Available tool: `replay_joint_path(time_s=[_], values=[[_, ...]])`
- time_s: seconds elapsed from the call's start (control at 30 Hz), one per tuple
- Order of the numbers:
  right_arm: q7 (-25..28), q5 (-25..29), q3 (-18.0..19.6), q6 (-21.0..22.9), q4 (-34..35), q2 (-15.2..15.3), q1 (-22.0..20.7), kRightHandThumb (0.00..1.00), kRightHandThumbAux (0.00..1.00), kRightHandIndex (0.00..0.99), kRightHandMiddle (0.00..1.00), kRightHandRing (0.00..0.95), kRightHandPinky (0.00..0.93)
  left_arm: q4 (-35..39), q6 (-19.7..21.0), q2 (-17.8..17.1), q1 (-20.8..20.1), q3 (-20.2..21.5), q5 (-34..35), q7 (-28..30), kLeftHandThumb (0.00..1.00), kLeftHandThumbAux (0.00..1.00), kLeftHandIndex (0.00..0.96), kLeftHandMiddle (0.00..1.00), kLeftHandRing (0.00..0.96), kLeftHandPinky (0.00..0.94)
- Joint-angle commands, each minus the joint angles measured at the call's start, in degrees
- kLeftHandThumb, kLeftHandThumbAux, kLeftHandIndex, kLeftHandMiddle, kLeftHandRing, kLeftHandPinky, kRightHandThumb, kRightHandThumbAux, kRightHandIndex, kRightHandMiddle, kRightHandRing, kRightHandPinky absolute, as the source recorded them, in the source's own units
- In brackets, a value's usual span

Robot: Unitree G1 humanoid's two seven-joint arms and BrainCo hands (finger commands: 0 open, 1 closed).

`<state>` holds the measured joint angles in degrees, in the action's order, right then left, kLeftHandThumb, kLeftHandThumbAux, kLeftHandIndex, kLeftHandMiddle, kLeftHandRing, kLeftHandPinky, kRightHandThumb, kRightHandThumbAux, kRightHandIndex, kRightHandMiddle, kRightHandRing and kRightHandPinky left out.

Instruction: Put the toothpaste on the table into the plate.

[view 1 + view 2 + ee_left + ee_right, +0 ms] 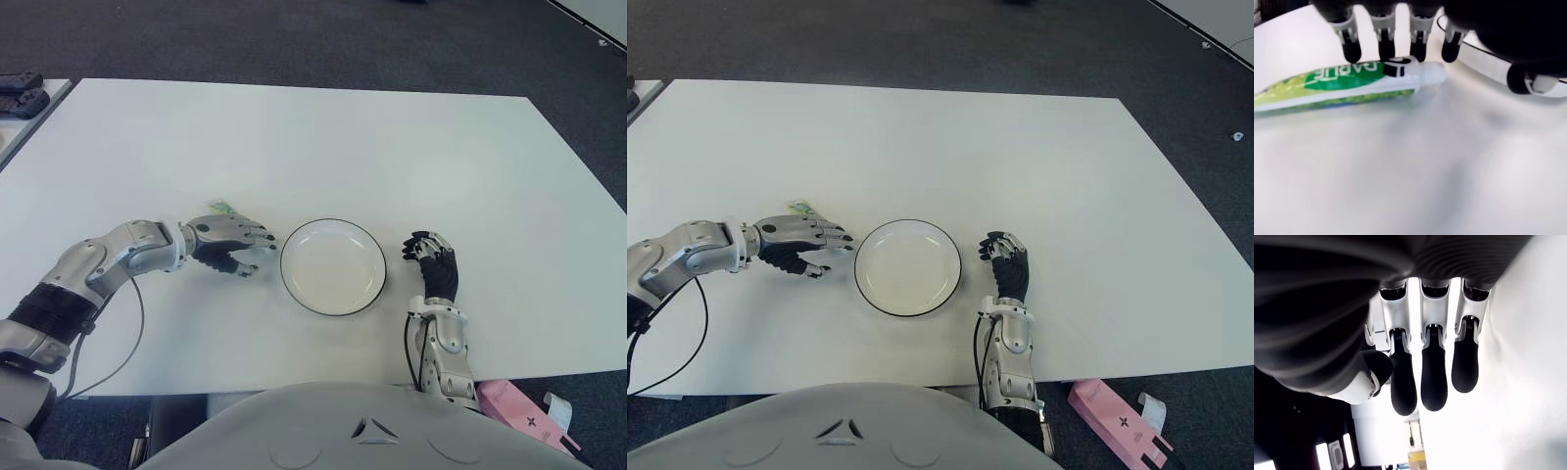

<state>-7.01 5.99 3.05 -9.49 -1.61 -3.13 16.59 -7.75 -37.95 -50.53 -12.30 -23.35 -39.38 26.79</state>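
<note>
Your right hand [432, 262] shows nearest in the left eye view, at the plate's [333, 230] 3 o'clock, fingers loosely curled, holding nothing. At the plate's 9 o'clock your left hand [231, 243] reaches in with fingers extended toward the rim; a green tip of the toothpaste [219, 207] peeks out at the hand's 11 o'clock on the white table [323, 147].

Your right eye view shows the same layout, plate bare.

Your left wrist view shows the fingertips [1386, 46] spread above the tube's cap end, not closed on it; the tube lies flat on the table beside the plate's edge.

Your right wrist view shows relaxed fingers [1433, 364], nothing between them.
</note>
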Motion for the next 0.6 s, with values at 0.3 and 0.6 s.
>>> replay_joint_path(time_s=[0.3,0.6], values=[[-0.22,-0.12,-0.17,1.46,0.01,-1.62,2.54,0.705,0.722,0.433,0.569,0.547,0.531,-0.77,2.81,-1.4,3.43,-0.23,-4.05,0.49,0.523,0.11,0.0,0.0,0.0,0.001],[-0.05,0.31,0.07,1.26,0.13,-1.7,2.98,0.706,0.722,0.432,0.568,0.552,0.542,-9.05,4.15,0.11,0.05,-1.26,-10.91,-8.15,0.519,0.062,0.0,0.0,0.0,0.0]])
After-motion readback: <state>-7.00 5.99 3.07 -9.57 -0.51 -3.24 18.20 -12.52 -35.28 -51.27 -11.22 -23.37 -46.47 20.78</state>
